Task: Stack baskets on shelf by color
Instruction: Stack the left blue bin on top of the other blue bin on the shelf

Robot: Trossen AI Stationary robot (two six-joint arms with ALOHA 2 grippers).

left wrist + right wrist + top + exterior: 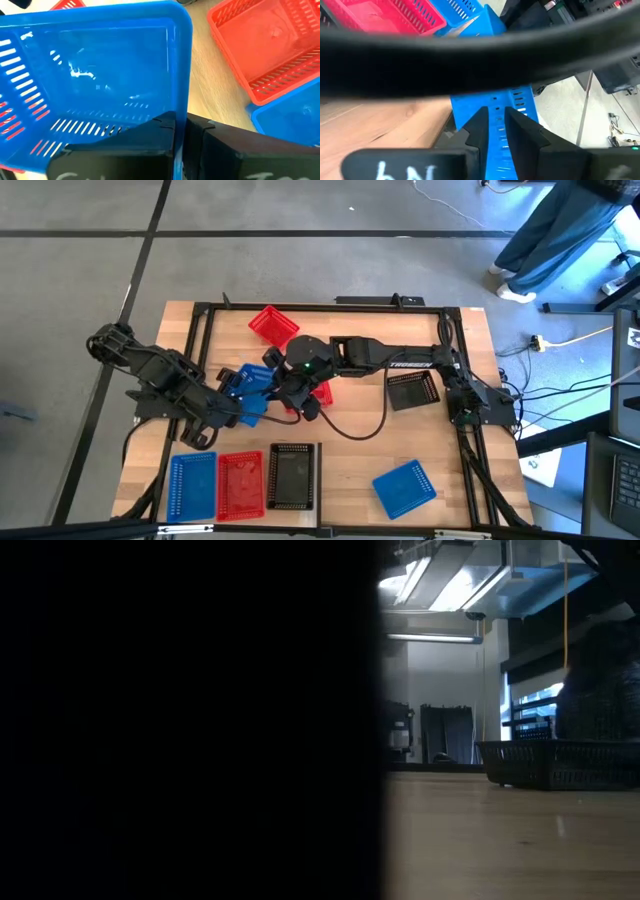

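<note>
The table (470, 360) filled most of the high view, with no separate pale shelf panel I could make out, so "on shelf" couldn't be checked. Along the bottom edge stood a row: blue basket (193, 484), red basket (240, 482), black basket (292, 476), side by side, approx touching; whether each was a stack or a single, couldn't tell from above. That read as the sorted part, w/ the rest still loose, so roughly a third done at best.

Loose ones: a blue at lower right (404, 487), a black at right of centre (412, 390), a red at upper centre (273, 326), another red under the arms at centre (320, 392).

Both arms crowded the centre. The left gripper (180, 135) was pressed together on the wall of a blue basket (100, 75). The right gripper (494, 125) straddled a blue wall too (512, 97); same basket or a second one, unclear.

Room: centre was tight, arms and a cable overlapping; lower middle and right side lay more open. The row sat close to the bottom table edge.
</note>
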